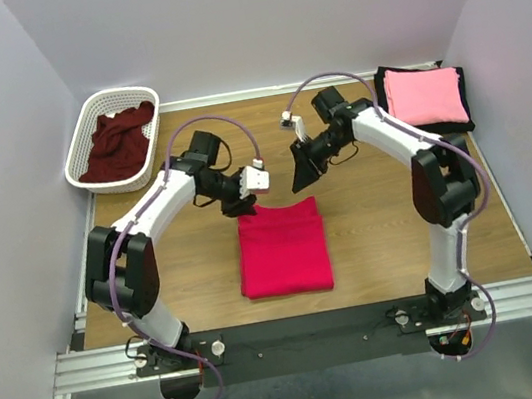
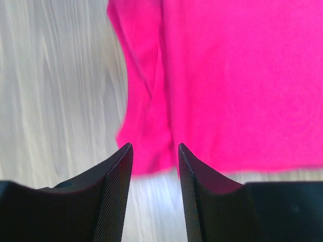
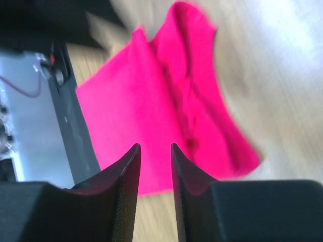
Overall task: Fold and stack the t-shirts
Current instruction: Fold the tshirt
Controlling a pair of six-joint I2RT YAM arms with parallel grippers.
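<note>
A bright crimson-red t-shirt [image 1: 282,250] lies folded into a rectangle on the middle of the wooden table [image 1: 187,273]. My left gripper [image 1: 238,204] hovers just beyond its far left corner, and my right gripper [image 1: 303,175] hangs above its far right corner. In the left wrist view the left gripper [image 2: 154,146] stands open over the crimson shirt's [image 2: 242,75] edge with nothing between its fingers. The right gripper [image 3: 154,146] is likewise open and empty above the crimson shirt [image 3: 146,116]. A light pink t-shirt [image 1: 424,95] lies folded on a black one [image 1: 385,79] at the back right. A dark maroon t-shirt [image 1: 118,142] sits crumpled in the basket.
The white lattice basket [image 1: 80,138] stands at the back left corner against the wall. Pale walls close in the table on three sides. The metal mounting rail [image 1: 307,333] with both arm bases runs along the near edge.
</note>
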